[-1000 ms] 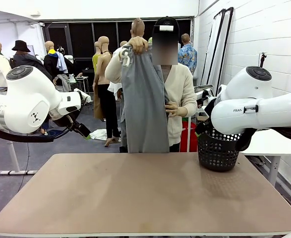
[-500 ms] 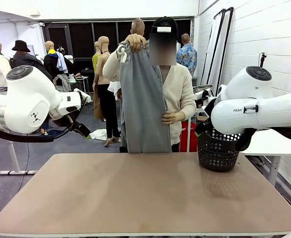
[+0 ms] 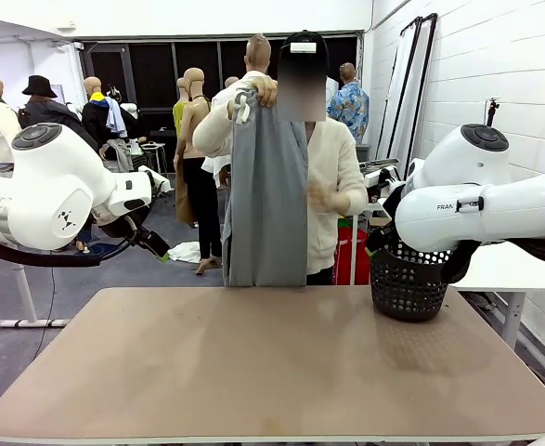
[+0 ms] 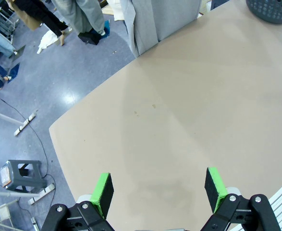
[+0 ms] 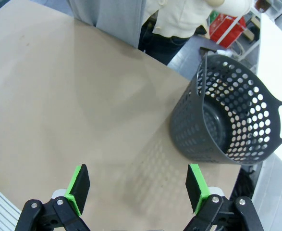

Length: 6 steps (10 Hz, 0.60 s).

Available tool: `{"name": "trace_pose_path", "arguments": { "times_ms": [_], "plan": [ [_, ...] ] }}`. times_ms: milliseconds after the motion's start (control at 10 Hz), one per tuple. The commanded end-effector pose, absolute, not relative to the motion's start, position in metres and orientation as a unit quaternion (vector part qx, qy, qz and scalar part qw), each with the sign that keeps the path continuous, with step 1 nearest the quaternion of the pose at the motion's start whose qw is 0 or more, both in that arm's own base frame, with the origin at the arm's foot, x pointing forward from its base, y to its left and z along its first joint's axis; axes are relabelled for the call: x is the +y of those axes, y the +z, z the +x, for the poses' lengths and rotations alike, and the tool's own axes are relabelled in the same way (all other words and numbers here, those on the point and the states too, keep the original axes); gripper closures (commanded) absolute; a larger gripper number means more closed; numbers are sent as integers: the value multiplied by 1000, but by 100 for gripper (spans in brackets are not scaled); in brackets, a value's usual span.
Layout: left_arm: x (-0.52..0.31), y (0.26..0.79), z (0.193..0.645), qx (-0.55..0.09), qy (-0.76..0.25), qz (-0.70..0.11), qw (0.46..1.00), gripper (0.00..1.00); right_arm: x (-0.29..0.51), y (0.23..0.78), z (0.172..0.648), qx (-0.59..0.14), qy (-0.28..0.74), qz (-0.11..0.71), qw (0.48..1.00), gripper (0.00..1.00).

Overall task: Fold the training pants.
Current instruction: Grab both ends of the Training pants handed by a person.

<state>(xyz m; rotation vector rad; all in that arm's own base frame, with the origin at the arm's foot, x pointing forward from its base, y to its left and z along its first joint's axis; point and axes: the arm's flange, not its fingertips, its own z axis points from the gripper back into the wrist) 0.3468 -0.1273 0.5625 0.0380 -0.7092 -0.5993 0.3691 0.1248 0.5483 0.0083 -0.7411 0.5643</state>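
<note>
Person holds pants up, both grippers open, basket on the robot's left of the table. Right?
No: the front view shows the basket on the robot's right of the table. The person does hold the pants up; left gripper and right gripper are open.

Your tan table [image 3: 272, 372] carries a dark perforated laundry basket [image 3: 408, 283] — upright, at its far right corner; you'll spot a grey stool [image 4: 23, 175] on the blue floor [image 4: 83, 77].
</note>
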Motion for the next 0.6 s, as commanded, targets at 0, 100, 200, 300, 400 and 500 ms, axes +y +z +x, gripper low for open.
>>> {"name": "trace_pose_path", "arguments": {
  "times_ms": [0, 100, 200, 300, 400, 500],
  "plan": [
    [-128, 562, 348, -343, -291, 18, 893, 0, 124, 548, 369, -357, 277, 0, 892, 0],
    [-128, 562, 348, -343, -291, 18, 893, 0, 124, 548, 369, -357, 277, 0, 892, 0],
    [-128, 562, 348, -343, -291, 18, 893, 0, 124, 548, 369, -357, 277, 0, 892, 0],
    [-128, 562, 348, -343, -291, 18, 893, 0, 124, 548, 369, -357, 277, 0, 892, 0],
    [-128, 562, 348, -343, -291, 18, 893, 0, 124, 548, 369, -357, 277, 0, 892, 0],
    [-128, 562, 348, -343, -291, 18, 893, 0, 124, 548, 369, -357, 277, 0, 892, 0]
  ]
}}
